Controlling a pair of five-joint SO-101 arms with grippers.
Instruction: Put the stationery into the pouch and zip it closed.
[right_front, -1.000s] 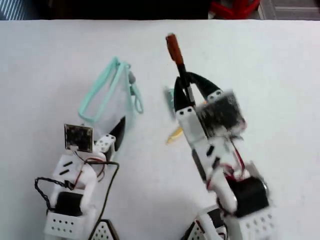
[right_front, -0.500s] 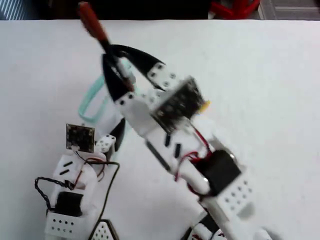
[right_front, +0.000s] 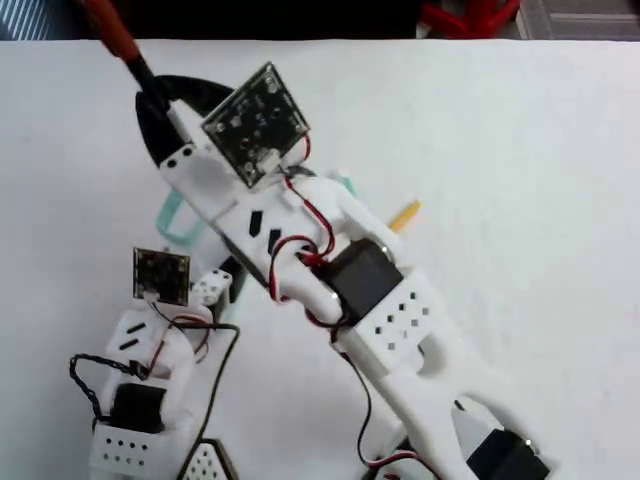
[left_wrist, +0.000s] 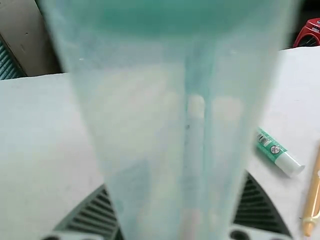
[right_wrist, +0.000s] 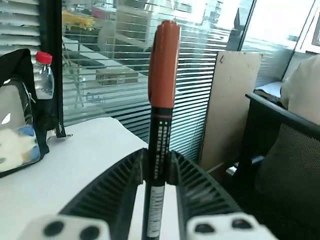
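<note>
- Logged white table (right_front: 500, 120): flat, matte, plain.
- Across it on a diagonal, right arm: white plastic shell, black motor blocks, red wiring. Stretched from the near-right edge toward the far-left corner, passing above the pouch.
- Under that arm, pouch (right_front: 172, 212): soft, translucent walls with mint-green binding, a strip of binding showing beside the arm. In the left wrist view the pouch (left_wrist: 165, 125) sits close against the lens, long axis running straight away from the left gripper, pale seam down the middle.
- At the near-left, left gripper (right_front: 232, 268): black jaws clamped on the near corner of the pouch, wall rising from between them.
- At the far-left, right gripper (right_front: 160, 95): ribbed black jaws pressed together on the marker's barrel.
- Marker (right_front: 120, 40): cylinder with a glossy orange-red cap and a black barrel carrying white print. Long axis in line with the right arm, cap end pointing away from the gripper and past the far table edge. Clear of the table, outside the pouch.
- Yellow pencil (left_wrist: 312, 200): slim, lying on the table apart from the pouch, one end showing from under the right arm.
- Green-and-white tube (left_wrist: 279, 154): short, round, white-capped, lying flat near the pencil, long axis slanted.
</note>
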